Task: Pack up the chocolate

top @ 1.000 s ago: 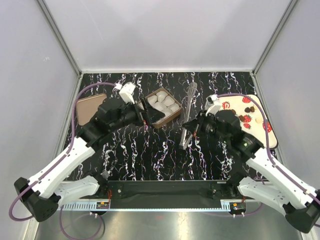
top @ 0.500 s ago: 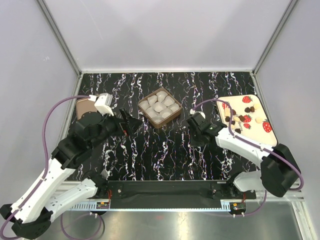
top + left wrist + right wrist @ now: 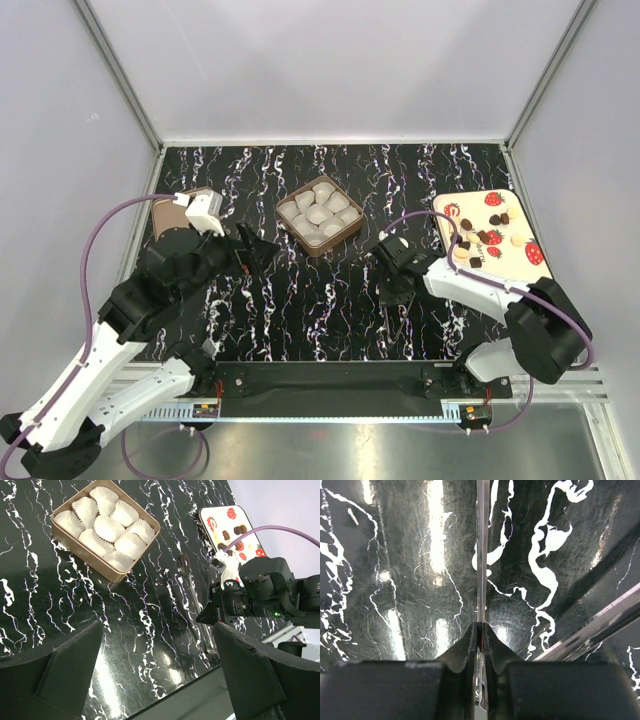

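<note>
Left of the chocolate (image 3: 482,237), right jaws pinch tongs (image 3: 482,540) lying near-to-far; left jaws spread.

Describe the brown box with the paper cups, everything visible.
The brown box is a square, shallow tin, metallic-looking bronze, lidless. Nine white pleated paper cups fill it in three rows of three, all empty. It lies flat on the black marbled table, back centre, turned corner-on to the arms. Nothing else touches it.

You have chocolate (image 3: 481,237): small dark pieces, several pale, lying loose and scattered on the board (image 3: 527,225) at the counter's (image 3: 330,300) right edge.
</note>
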Controlling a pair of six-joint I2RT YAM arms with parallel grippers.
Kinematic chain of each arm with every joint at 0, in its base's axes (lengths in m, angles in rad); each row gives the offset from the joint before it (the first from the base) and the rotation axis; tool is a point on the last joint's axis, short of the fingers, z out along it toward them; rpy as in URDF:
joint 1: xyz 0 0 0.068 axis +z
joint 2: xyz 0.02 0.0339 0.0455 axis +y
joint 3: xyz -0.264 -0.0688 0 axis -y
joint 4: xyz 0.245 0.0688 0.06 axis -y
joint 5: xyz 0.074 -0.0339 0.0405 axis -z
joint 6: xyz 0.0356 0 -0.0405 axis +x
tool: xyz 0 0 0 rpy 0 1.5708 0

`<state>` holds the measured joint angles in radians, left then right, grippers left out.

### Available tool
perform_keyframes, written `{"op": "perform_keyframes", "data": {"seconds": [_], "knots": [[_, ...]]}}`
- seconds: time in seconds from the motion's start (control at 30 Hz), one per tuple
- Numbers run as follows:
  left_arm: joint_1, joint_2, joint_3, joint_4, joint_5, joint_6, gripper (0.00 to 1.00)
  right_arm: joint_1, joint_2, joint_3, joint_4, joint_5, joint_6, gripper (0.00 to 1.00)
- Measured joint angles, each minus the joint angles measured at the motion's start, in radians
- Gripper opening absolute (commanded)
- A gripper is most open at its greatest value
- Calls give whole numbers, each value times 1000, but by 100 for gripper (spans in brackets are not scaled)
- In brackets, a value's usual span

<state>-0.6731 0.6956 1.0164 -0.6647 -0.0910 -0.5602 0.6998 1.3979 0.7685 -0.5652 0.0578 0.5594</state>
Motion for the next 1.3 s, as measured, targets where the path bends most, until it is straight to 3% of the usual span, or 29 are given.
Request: {"op": "perform_keyframes", "data": {"seconds": [0.3, 0.4, 0.43, 0.5, 0.53, 0.57, 0.97, 1.3], "knots": [[0, -18, -20, -4, -3, 7, 99, 8, 50, 21, -5, 2, 21, 29], [0, -30, -24, -14, -7, 11, 99, 10, 57, 46, -21, 10, 34, 48], [0, -35, -24, -20, -8, 11, 99, 10, 56, 56, -29, 15, 41, 63], [0, -44, -24, -26, -10, 14, 99, 11, 53, 79, -50, 34, 58, 80], [0, -47, -24, -29, -11, 15, 99, 11, 43, 94, -68, 48, 70, 96], [0, -48, -24, -32, -11, 15, 99, 11, 36, 101, -75, 58, 82, 100], [0, -68, -24, -53, -8, 34, 99, 12, -35, 185, -314, 229, 370, 100], [0, -92, -24, -80, -6, 50, 99, 13, -114, -30, -197, 212, 379, 100]]}}
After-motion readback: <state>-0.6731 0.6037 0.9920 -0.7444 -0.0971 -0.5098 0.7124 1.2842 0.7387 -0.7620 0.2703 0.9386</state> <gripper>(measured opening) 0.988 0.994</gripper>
